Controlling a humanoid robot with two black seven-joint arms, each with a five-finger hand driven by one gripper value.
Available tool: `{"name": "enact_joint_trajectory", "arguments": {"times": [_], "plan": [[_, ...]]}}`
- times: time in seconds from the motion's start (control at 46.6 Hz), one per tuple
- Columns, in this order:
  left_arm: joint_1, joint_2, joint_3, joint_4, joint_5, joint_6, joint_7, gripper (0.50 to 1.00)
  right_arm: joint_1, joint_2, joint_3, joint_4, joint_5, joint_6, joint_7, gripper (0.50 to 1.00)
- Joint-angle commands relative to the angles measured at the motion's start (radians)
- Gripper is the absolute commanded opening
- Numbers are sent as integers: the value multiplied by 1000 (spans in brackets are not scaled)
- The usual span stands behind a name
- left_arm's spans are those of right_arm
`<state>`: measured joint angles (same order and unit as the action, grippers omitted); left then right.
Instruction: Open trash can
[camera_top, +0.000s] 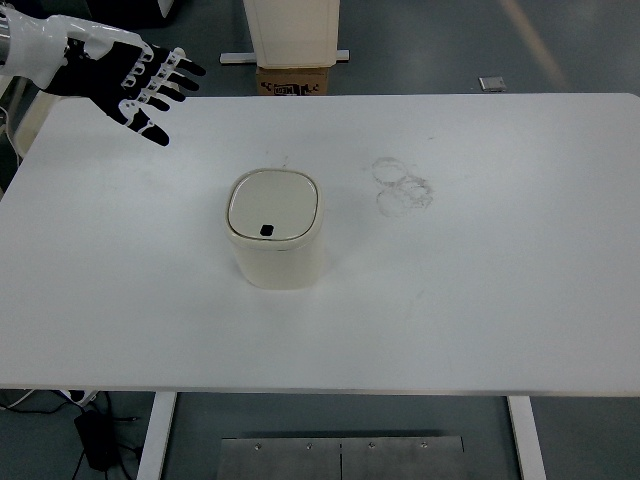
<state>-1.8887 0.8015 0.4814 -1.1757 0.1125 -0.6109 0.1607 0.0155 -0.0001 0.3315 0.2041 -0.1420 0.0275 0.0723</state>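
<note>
Left hand (140, 85): my fingers spread wide, gripping nothing, hovering over the far-left corner of the bench (500, 300).
Trash can (275, 228): cream, lid closed, upright near mid-bench, well apart from my hand.
Ring marks (403, 187): faint, right of the can.

The left arm (30, 50) is cut by the picture's left edge, and the table (480, 300) is cut at both its sides.
</note>
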Motion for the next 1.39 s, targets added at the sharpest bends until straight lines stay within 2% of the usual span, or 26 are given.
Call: {"name": "enact_joint_trajectory", "arguments": {"times": [0.0,0.257,0.493,0.622,0.772,1.373], "plan": [[-16,-19,-4,-10,27,0,2,1000,0,0,0,0,1,0,0,993],[-36,-120,-9,-82,82,0,5,1000,-2,0,0,0,1,0,0,993],[-44,-162,-9,-183,125,0,5,1000,0,0,0,0,-1,0,0,993],[-47,-176,-7,-193,148,0,11,1000,0,0,0,0,-1,0,0,993],[-32,-179,-6,-193,184,0,72,1000,0,0,0,0,-1,0,0,993],[22,-206,-7,-205,190,0,79,1000,0,0,0,0,-1,0,0,993]]}}
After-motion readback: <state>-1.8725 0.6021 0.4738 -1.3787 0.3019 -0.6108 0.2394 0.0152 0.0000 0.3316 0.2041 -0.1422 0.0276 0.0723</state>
